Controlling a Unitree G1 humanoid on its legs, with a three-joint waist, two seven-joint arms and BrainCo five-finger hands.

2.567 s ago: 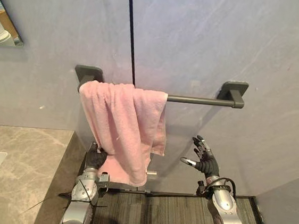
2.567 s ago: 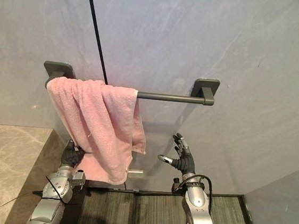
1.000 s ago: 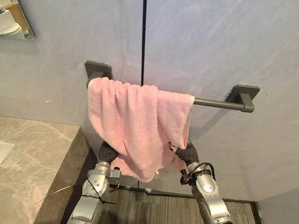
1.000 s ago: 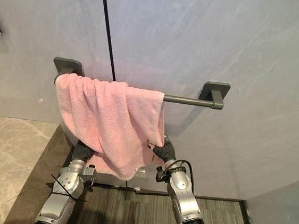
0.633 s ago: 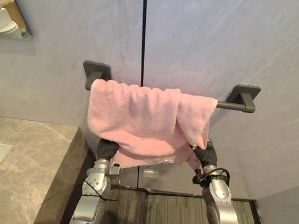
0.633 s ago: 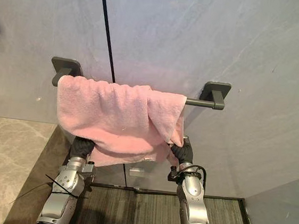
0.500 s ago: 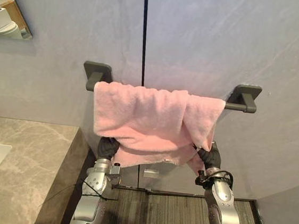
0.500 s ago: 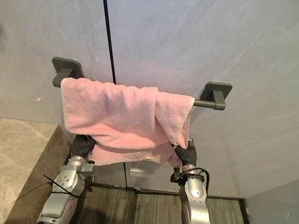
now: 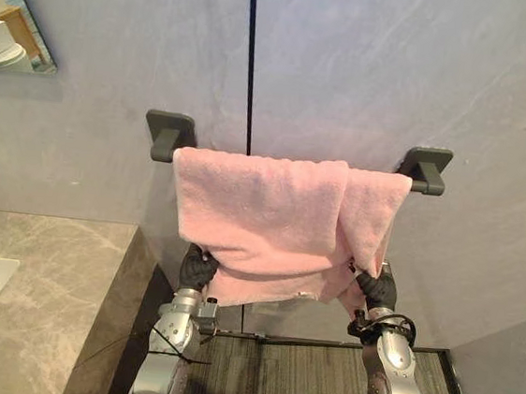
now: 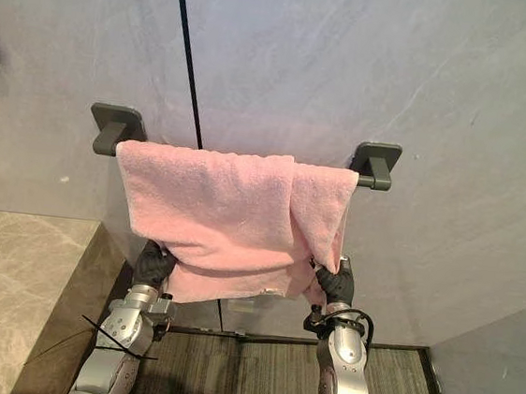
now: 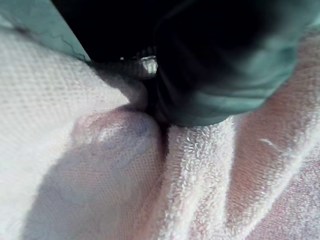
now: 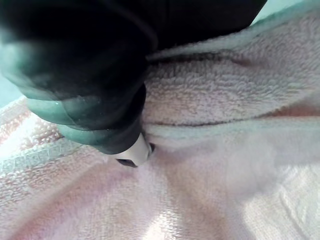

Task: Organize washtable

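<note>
The pink towel [image 9: 270, 217] hangs over the wall rail [image 9: 169, 133], spread almost from bracket to bracket, so the hanging looks largely done. Its right end lies doubled over and the lower edge is uneven; smoothing that seems to be what is left. The left hand [image 9: 198, 270] and right hand [image 9: 377, 290] sit at the lower corners, their fingers closed on the cloth, grasping it.
</note>
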